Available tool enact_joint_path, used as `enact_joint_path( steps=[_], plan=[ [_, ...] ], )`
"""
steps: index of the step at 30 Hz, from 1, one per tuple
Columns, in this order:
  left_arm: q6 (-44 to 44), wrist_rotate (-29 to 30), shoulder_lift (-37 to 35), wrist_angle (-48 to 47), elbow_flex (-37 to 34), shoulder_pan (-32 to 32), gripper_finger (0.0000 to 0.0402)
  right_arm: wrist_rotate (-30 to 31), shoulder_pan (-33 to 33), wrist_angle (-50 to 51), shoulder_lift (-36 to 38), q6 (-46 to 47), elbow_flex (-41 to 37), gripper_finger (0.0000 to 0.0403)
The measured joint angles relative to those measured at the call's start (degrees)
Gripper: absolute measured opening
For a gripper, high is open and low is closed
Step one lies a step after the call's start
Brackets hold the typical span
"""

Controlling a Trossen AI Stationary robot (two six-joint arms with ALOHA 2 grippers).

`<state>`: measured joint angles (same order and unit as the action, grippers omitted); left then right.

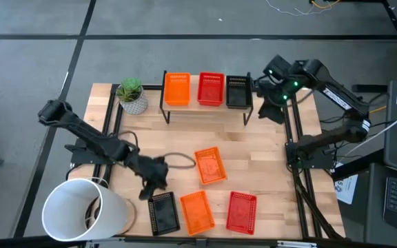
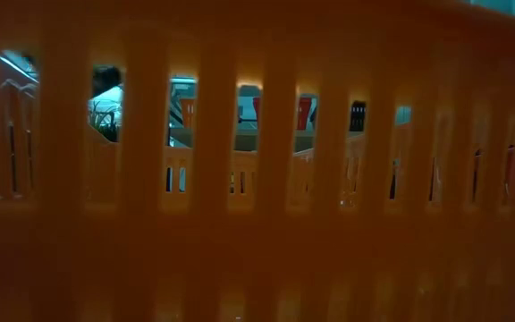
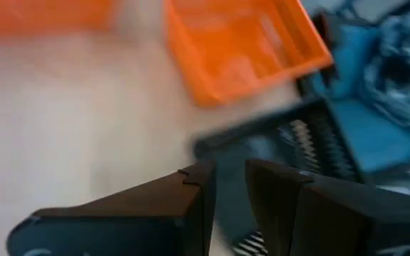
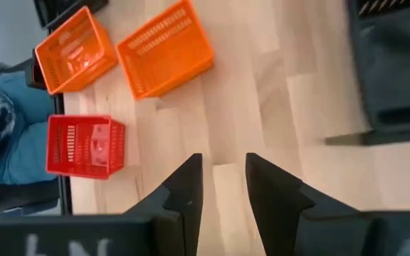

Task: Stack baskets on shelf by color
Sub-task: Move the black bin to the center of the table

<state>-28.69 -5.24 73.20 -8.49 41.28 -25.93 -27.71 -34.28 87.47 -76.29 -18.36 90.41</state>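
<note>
Orange wall: you see an orange basket [image 2: 257, 224] pressed against the low camera.
Left hand: your left hand [image 1: 148, 189] hangs over the black basket [image 1: 163, 211] at the desk's [image 1: 267, 165] front, fingers [image 3: 191, 192] narrowly parted, nothing held.
Nearby: orange basket [image 1: 196, 210] just beside the black one; red basket [image 1: 240, 210] farther right; another orange basket [image 1: 210, 166] mid-desk.
Shelf: the shelf [image 1: 205, 109] carries orange [image 1: 177, 89], red [image 1: 211, 89] and black [image 1: 237, 91] baskets.
Right hand: your right hand [image 1: 271, 93] sits by the shelf's right end, fingers [image 4: 184, 192] slightly apart, empty.
Other: plant [image 1: 131, 95], white bucket [image 1: 81, 210].
</note>
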Motion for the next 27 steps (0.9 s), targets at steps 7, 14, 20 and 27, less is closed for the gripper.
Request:
enact_joint_path(
  steps=[7, 14, 20, 27],
  plan=[
    [-10.9, -3.4, 8.3, 13.2, 0.0, -5.2, 0.0069, 0.1, 0.4, -5.1, 5.9, 0.1, -9.7, 0.0107],
    [-21.1, -3.8, 17.5, 16.6, 0.0, -7.2, 0.0069, 0.2, 0.4, -8.5, 6.7, -0.1, -14.2, 0.0107],
    [-17.9, -1.7, 20.8, 14.5, 0.0, -3.2, 0.0059, 0.2, 0.4, -9.8, 6.7, -1.4, -15.8, 0.0107],
    [0.9, -0.7, 19.7, 6.8, 0.2, 7.5, 0.0042, 0.2, 0.4, -10.5, 6.7, -1.4, -15.9, 0.0107]
  ],
)
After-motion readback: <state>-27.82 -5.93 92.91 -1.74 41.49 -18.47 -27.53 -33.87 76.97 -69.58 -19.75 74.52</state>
